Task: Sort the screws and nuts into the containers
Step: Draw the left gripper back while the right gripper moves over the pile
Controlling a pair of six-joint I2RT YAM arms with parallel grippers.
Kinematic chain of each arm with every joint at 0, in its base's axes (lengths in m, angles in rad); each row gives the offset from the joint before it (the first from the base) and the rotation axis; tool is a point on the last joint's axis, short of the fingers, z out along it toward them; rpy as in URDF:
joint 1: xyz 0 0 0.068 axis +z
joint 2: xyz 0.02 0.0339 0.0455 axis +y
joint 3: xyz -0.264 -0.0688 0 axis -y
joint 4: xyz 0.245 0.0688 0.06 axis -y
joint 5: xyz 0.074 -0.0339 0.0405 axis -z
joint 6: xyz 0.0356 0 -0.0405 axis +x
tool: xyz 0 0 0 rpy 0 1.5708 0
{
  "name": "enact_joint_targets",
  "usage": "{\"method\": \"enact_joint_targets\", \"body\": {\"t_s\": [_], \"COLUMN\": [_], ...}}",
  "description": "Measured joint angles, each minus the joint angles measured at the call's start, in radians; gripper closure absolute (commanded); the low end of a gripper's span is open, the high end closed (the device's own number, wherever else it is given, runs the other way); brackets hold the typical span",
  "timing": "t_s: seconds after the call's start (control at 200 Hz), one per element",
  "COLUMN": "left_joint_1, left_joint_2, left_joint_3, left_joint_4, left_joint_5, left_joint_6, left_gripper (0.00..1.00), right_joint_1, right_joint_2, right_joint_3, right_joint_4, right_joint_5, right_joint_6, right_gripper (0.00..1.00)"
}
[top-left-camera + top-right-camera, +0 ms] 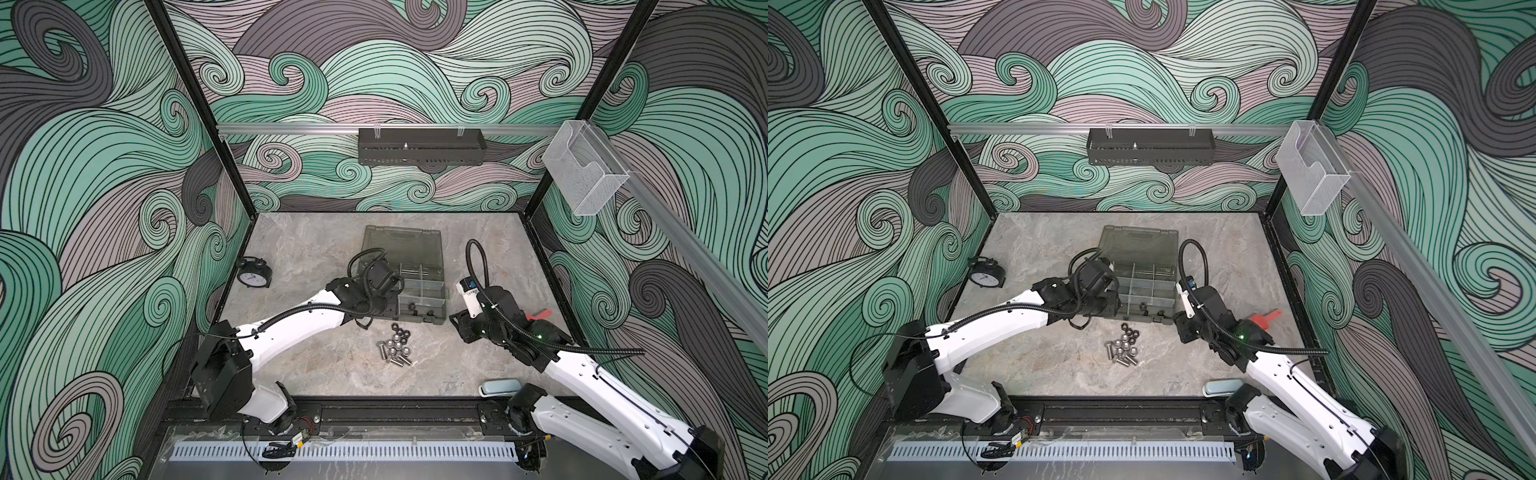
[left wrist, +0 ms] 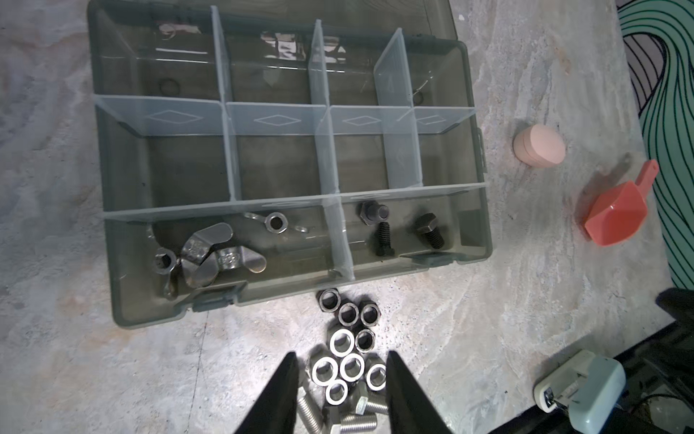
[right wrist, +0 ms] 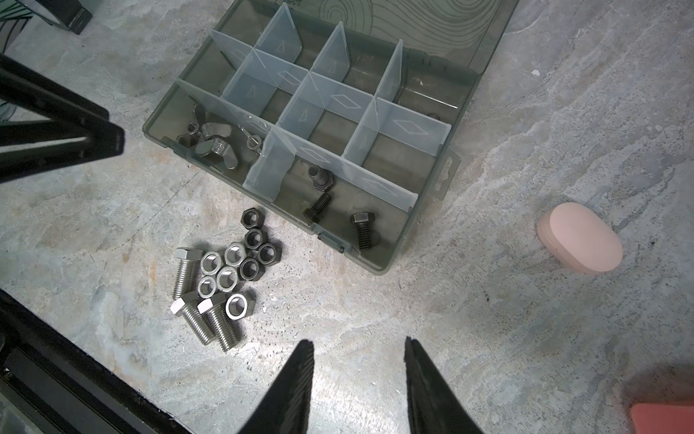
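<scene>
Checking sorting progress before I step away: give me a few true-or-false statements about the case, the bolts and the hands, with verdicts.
1. Three black bolts lie in one compartment of the case. True.
2. The case lid is shut. False: the lid lies open.
3. The silver bolts are in the case. False: the silver bolts lie on the table beside the nuts.
4. The left hand and the right hand are open, holding nothing. True.

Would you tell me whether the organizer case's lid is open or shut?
Open. In both top views the lid lies swung back behind the organizer case, whose compartments stand uncovered in the left wrist view.
</scene>
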Motion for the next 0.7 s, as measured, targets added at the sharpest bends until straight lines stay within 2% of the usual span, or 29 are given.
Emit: {"method": "enact_joint_targets", "body": {"t_s": [0.315,0.455,0.7], "left_joint_1": [0.021,0.031,0.051], "left_joint_2": [-0.254,-0.324,-0.415], "left_joint_3": [-0.257,-0.311,-0.379], "left_joint_4": [0.079,0.086,0.083], "left_joint_5": [-0.076,-0.108,-0.151], "left_joint_6": [-0.043,-0.068,-0.105], "left_gripper": [0.56,0.55,0.54], "right_joint_1": [0.005,0.014,0.08], "right_joint_2": [0.042,0.061,0.192], "right_joint_3": [-0.002,-0.007,-0.007], "right_joint_4": [-0.029,-0.028,-0.008], "right_joint_5": [-0.005,-0.005,0.003], "right_joint_6": [0.015,0.021,0.023], "right_gripper": [0.59,0.6,0.6]}}
